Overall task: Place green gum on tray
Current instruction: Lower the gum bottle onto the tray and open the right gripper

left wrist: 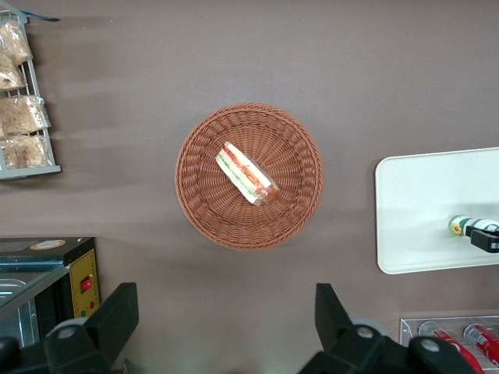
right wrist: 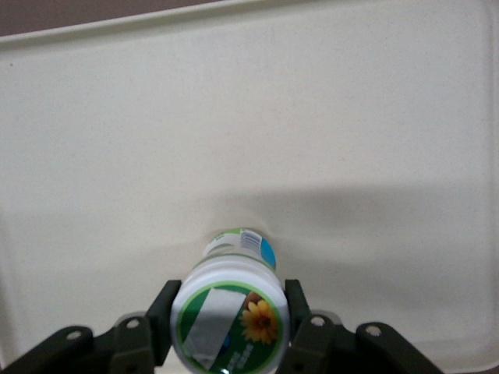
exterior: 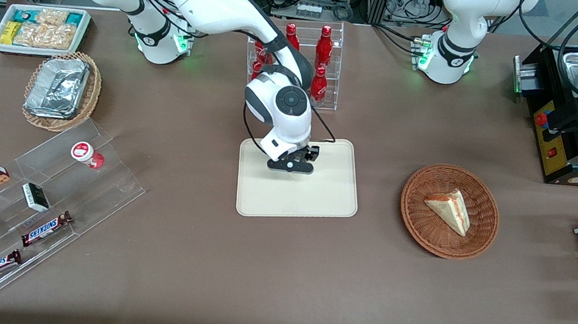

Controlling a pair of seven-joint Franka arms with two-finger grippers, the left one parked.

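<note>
gripper (exterior: 291, 166) over tray (exterior: 317, 202), fingers either side of upright green gum (right wrist: 231, 323) | tray nearer front camera than cola bottle rack (exterior: 299, 64) | wicker basket (exterior: 480, 233) holding sandwich (exterior: 449, 210) beside tray, toward parked arm's end | stepped snack display (exterior: 48, 206) toward working arm's end

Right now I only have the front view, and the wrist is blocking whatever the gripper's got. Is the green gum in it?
Observer: Yes. In the right wrist view the gripper is shut on the green gum, one finger on each side of its lid.
Operator: Is it over the tray?
Observer: Yes, cream tray surface fills that view around the bottle.
Operator: Upright or tipped?
Observer: Upright: the lid faces the wrist camera, label below it.
Operator: Has it touched down?
Observer: I cannot tell; the right wrist view looks down on its top over the tray.
</note>
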